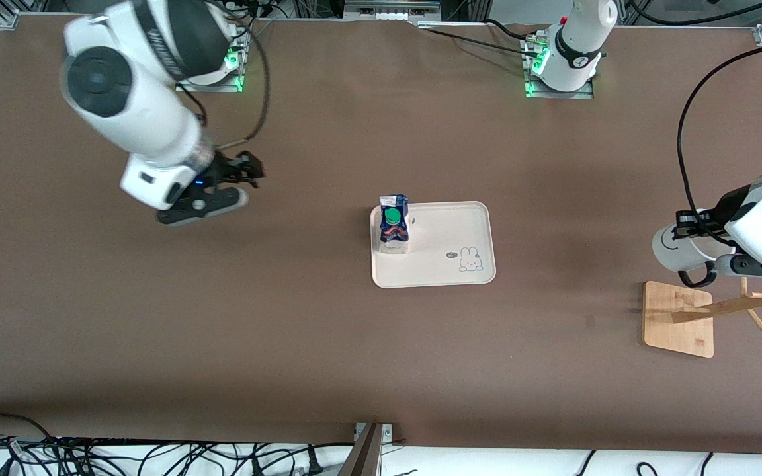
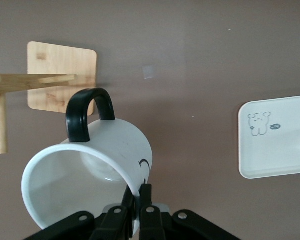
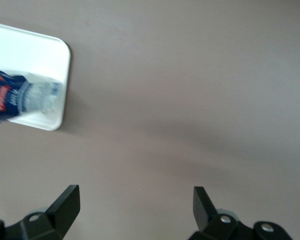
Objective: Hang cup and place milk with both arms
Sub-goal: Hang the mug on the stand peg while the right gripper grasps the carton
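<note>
Front view: the milk (image 1: 393, 224) stands on the tray (image 1: 450, 228); my right gripper (image 1: 222, 188) hangs over bare table at its 9 o'clock. Left wrist view: my left gripper (image 2: 136, 210) pinches the cup (image 2: 90, 172) by its wall, handle (image 2: 87, 112) toward the rack (image 2: 45, 82); I should align the loop with a peg before advancing. Right wrist view: fingers (image 3: 65, 202) spread, empty.
</note>
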